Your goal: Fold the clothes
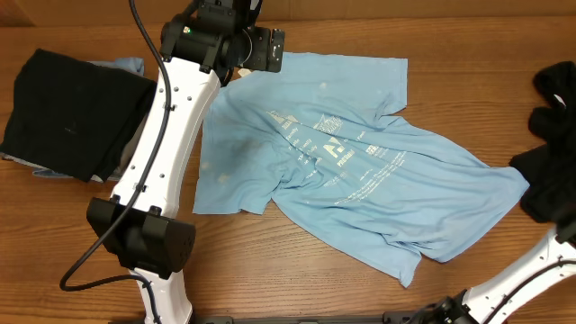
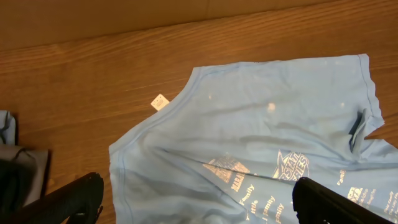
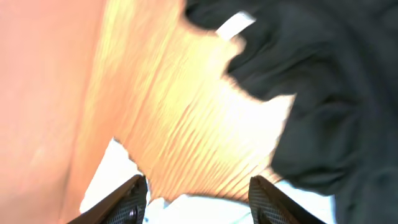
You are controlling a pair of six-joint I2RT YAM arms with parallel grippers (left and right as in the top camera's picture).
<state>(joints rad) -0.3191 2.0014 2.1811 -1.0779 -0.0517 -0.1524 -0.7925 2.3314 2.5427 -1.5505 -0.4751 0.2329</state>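
Light blue T-shirt (image 1: 360, 171): unfolded, spread flat-ish diagonally across mid-table, print side up; white print + lettering run down its centre; lots of creases, lower-left part bunched w/ an edge turned over; lower-right end rumpled; small white tag (image 2: 160, 102) sticks out at its edge in the left wrist view.

Black garment (image 1: 72, 112): far left, folded into a rough square; grey fabric (image 1: 36, 168) peeks from under its lower edge, light blue fabric (image 1: 130, 65) at its top-right corner.

Second black garment (image 1: 553, 135): crumpled at the right edge, partly out of frame, just beside the T-shirt's corner; right wrist view blurred, shows a white label (image 3: 233, 26) on it.
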